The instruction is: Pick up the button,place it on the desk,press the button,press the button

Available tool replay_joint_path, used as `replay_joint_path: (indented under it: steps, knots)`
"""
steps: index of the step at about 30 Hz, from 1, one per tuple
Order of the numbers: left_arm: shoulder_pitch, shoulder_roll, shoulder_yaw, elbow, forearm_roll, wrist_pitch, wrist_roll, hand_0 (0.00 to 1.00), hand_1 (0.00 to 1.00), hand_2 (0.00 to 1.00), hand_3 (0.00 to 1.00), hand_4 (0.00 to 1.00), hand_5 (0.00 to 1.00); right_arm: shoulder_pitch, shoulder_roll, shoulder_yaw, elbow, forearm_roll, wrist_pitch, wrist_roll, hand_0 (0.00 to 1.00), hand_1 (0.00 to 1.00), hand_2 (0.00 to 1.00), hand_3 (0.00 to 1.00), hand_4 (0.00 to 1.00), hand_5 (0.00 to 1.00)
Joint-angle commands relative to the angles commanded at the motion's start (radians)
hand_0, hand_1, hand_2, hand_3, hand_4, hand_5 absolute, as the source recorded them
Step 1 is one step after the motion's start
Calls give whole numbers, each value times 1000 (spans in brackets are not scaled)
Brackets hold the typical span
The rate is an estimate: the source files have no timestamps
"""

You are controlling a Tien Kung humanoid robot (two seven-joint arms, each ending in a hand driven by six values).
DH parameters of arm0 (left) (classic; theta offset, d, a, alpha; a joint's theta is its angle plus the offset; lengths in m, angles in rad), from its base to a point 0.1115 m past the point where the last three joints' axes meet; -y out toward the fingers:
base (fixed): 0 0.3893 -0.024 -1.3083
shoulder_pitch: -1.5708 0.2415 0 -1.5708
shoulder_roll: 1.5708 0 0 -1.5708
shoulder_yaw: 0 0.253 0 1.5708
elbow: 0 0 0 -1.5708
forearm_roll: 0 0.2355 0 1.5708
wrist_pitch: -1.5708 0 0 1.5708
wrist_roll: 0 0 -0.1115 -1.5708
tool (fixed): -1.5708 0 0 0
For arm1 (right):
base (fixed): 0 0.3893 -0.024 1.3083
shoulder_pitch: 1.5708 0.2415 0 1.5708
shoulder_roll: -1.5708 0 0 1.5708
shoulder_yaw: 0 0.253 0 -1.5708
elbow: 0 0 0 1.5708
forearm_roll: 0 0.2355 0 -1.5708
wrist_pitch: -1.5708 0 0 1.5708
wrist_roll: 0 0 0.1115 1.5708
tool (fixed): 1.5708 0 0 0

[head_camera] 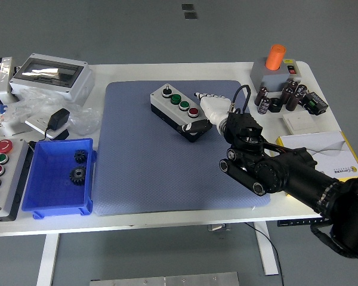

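A: Fingers of your right hand are spread around the near right end of the button box; a dark fingertip is pressing against that end while the pale fingers are reaching along its far side.

B: So you are gripping it, not merely touching?

A: No, your hand is still open around that end, as far as the head view is showing. The box is lying flat on the blue mat, toward the mat's far edge and a little right of its middle, running diagonally from far left to near right. Its grey top is carrying a black knob, two green buttons and one red button in a row.

B: And what is sitting around you?

A: Your black right arm is coming in from the lower right corner and crossing the mat's right edge. Near the table's far right corner a grey box with an orange button is standing, with a cluster of dark cylinders just beside it. At the mat's left edge a blue bin is holding two dark gears. Left of the bin, at the table's left edge, a panel with coloured buttons is lying. Toward the far left corner a grey enclosure with a clear lid is sitting.
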Motion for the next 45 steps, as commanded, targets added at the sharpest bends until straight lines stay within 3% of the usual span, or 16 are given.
replay_joint_path:
  steps: [4, 5, 10, 11, 16, 17, 22, 23, 34, 35, 40, 41, 45]
  knots:
    - [-1, 0, 0, 0, 1, 0, -1, 741, 760, 569, 551, 393, 2, 0, 0, -11, -4, 0, -10, -2, 725, 853, 894, 998, 998, 666]
    - [-2, 0, 0, 0, 1, -1, -1, 741, 760, 569, 551, 390, 2, -1, 0, -15, -6, -1, -13, -2, 311, 646, 763, 989, 998, 548]
    - [-4, 0, 1, 0, 2, -2, -2, 741, 760, 569, 551, 390, 2, -4, 0, -38, -10, 4, -35, 1, 311, 646, 763, 989, 998, 548]
    - [-5, 0, 2, 0, 2, -2, -2, 741, 760, 569, 550, 390, 2, -4, 0, -40, -11, 4, -40, 1, 179, 510, 672, 893, 972, 428]
    - [-5, 1, 4, 0, 0, -2, -2, 741, 760, 569, 550, 390, 2, -5, 0, -53, -9, 2, -60, 2, 179, 510, 672, 893, 972, 428]
    - [-5, 1, 4, 0, 0, -2, -2, 741, 760, 570, 550, 391, 2, -6, 0, -55, -7, -2, -62, 1, 98, 421, 580, 803, 941, 387]
    - [-6, 1, 8, 0, -3, -2, -3, 741, 760, 570, 550, 391, 2, -10, 0, -63, 0, -29, -68, -7, 98, 421, 580, 803, 941, 387]
    - [-6, 1, 9, 0, -3, -3, -3, 741, 759, 570, 551, 391, 2, -11, 0, -64, 1, -34, -70, -8, 81, 401, 512, 719, 935, 379]
    - [-5, 1, 13, 0, -7, -2, -6, 741, 760, 570, 550, 392, 2, -21, 0, -65, -6, -39, -98, 6, 81, 391, 490, 682, 926, 370]
    - [-5, 1, 13, 0, -7, -2, -6, 742, 760, 570, 550, 393, 2, -22, 0, -65, -6, -37, -103, 10, 75, 388, 470, 606, 911, 360]
    - [-2, 1, 15, 0, -10, 0, -7, 742, 760, 570, 550, 393, 2, -26, 0, -63, 7, -26, -135, 40, 75, 388, 470, 606, 911, 360]
    - [-1, 1, 15, 0, -11, 1, -7, 742, 761, 571, 550, 394, 2, -26, 0, -63, 12, -20, -142, 50, 73, 378, 439, 513, 896, 369]
    - [3, 1, 17, 0, -14, 6, -9, 742, 761, 571, 550, 394, 2, -27, 0, -62, 36, -12, -169, 82, 73, 378, 439, 513, 896, 369]
